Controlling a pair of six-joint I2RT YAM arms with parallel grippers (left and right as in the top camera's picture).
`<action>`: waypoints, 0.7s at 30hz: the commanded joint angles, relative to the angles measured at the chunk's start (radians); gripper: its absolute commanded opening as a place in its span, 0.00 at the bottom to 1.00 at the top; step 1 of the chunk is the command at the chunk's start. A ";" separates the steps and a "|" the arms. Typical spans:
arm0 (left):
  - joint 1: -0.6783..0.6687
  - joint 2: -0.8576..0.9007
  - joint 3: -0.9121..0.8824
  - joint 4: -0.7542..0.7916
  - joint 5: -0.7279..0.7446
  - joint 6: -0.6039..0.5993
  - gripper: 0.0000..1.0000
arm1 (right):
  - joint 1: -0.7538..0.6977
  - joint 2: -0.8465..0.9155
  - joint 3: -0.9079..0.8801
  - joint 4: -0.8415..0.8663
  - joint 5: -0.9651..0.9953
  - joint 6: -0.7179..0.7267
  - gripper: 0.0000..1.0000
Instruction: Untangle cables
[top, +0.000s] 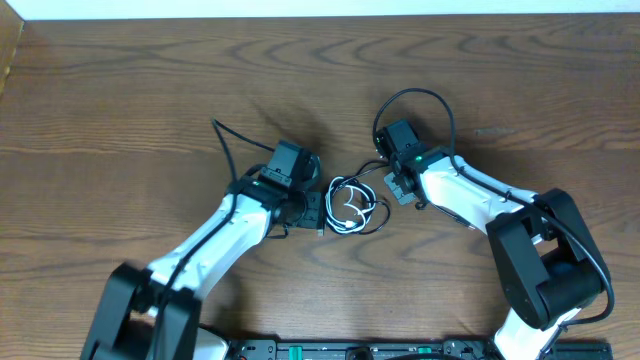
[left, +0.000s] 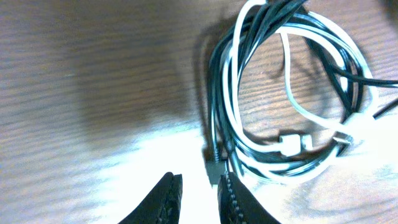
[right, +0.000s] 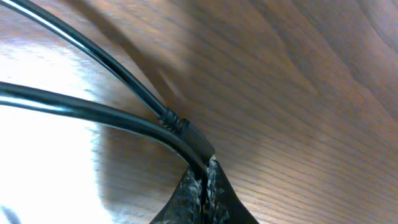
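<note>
Right of the 2-cable coil (top: 340, 215), our right gripper (right: 205, 182) pinches the black cable (right: 194, 140). Left of it, our left gripper (left: 199, 180), jaws slightly apart, should take the white cable (left: 292, 145) and pull gently.

Coiled together mid-table: thin black flexible cord (left: 268, 26) and shorter thin white flexible cord (left: 287, 87). Interlaced in one loose, roughly round loop, flat on the wood. Small white plug ends (left: 291, 144) inside the loop. One black strand stretched off rightward.
</note>
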 joint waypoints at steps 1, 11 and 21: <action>0.021 -0.051 0.024 -0.068 -0.063 -0.023 0.25 | -0.012 0.048 -0.025 -0.022 -0.030 0.051 0.01; 0.066 -0.039 0.024 -0.181 -0.059 -0.048 0.33 | -0.018 -0.045 0.056 -0.101 -0.193 0.061 0.43; 0.074 -0.029 0.024 -0.183 -0.058 -0.100 0.33 | -0.027 -0.193 0.129 -0.206 -0.529 0.063 0.42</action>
